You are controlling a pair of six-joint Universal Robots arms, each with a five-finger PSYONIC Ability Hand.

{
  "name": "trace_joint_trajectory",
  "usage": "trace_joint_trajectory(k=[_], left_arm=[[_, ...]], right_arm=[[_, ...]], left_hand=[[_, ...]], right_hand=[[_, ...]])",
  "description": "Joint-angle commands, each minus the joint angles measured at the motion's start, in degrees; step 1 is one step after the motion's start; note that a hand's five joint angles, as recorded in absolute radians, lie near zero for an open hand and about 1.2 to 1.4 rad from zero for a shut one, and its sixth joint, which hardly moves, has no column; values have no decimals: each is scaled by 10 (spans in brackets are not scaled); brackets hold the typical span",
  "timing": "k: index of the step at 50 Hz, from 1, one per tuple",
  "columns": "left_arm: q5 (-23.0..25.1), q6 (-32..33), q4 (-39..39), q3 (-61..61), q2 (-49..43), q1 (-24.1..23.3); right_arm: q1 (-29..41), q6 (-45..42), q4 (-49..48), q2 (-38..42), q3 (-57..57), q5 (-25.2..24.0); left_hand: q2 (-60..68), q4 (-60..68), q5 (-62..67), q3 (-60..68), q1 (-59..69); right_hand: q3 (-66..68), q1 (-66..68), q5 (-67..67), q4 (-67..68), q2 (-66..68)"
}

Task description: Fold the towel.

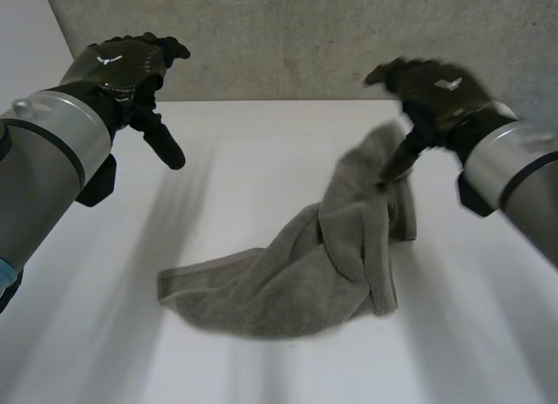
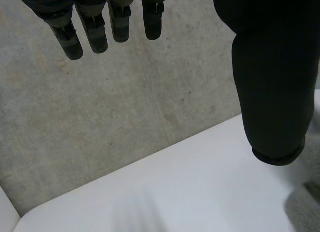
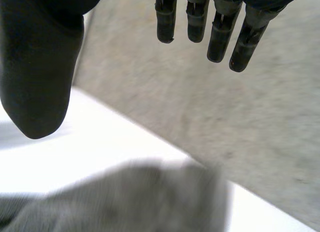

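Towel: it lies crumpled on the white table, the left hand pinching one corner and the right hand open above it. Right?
No. The left hand pinches nothing: the left wrist view shows its fingers straight, apart from the thumb, with no cloth between them. The towel does lie crumpled on the white table, the right hand open above it.

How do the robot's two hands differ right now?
The left hand hovers over the table, well apart from the towel; the right hand hangs just above the towel's raised end. The left thumb points at table, the right thumb at towel. Both are black, open, holding nothing.
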Motion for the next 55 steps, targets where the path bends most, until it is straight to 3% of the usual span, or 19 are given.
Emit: trace_joint_trajectory(k=[1,9,33,37,42,44,49,55], left_arm=[[-8,-1,-12,5,-7,-2],[-34,-1,-27,14,-8,-3],[-34,-4,-31,17,-8,1],[-31,1,-34,14,-8,1],[-28,1,-49,-14,-8,-2],[-26,0,-50,-37,-9,-2],[-26,0,-40,-122,-20,-3],[-21,-5,17,-214,-52,-6]], right_arm=[[-45,34,4,-25,6,46],[-59,31,8,-24,-1,86],[-61,11,7,-18,-1,83],[-60,-2,6,-16,-2,77],[-54,-69,9,12,-11,27],[-53,-134,20,48,-22,-22],[-44,-213,57,118,-67,-75],[-1,-278,82,195,-119,-101]], left_hand=[[9,9,-10,8,4],[9,9,-10,8,4],[7,7,-12,6,2],[69,69,50,68,64],[50,49,30,48,44],[23,22,3,21,17],[23,22,3,21,17],[19,19,0,18,14]], right_hand=[[-44,-34,-35,-54,-49],[-44,-34,-35,-54,-49],[-44,-34,-35,-54,-49],[-44,-34,-35,-54,-49],[-44,-34,-35,-54,-49],[-44,-34,-35,-54,-49],[-44,-34,-35,-54,-49],[-44,-34,-35,-54,-49]])
